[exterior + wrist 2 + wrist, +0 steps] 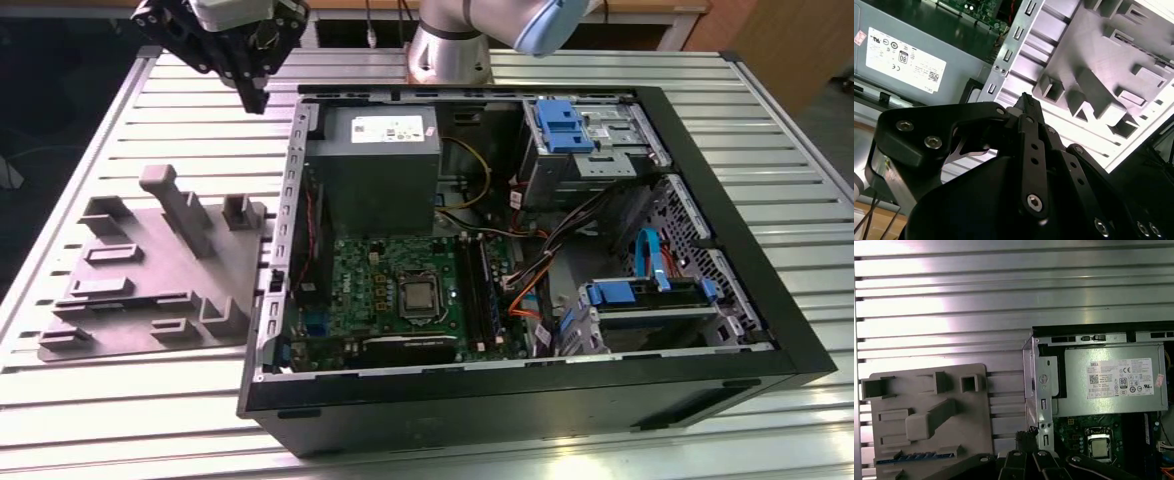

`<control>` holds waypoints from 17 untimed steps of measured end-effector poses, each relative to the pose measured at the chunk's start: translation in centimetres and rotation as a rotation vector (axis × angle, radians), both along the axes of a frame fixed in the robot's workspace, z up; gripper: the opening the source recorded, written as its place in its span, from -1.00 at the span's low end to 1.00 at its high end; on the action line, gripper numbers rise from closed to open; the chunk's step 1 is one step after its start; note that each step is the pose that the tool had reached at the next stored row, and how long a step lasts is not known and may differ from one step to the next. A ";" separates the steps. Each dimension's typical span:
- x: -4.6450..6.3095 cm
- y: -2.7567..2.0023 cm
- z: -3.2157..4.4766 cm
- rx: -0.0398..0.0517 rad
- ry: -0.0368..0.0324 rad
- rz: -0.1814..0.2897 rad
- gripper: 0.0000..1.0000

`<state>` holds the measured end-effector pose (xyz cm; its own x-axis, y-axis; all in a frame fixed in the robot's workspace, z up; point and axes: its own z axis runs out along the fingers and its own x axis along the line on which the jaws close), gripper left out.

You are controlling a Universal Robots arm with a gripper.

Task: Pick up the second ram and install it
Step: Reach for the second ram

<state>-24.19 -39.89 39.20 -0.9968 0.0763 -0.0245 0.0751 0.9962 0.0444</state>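
The second ram (919, 456) is shown in the first wrist view as a blue-green strip seated in the grey fixture (929, 415), its long axis parallel to the slats of the aluminium table (120, 400). In the exterior view the gripper (254, 102), clenched on nothing, is held beside the open computer case (534, 400), near the table's arm-base edge.

Exterior view high, tilted down across whole open computer case (534, 390) on slatted table (120, 400); first wrist view straight down from well above; second wrist view close, slanting past gripper (1026, 100); all three sharing grey fixture (147, 270) at case's 9 o'clock and power supply (374, 170).
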 end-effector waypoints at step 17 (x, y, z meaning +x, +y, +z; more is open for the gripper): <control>-4.0 -0.40 -0.51 0.0000 -0.0001 0.000 -0.80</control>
<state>-28.14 -40.30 38.68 -0.9968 0.0762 -0.0245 0.0751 0.9962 0.0444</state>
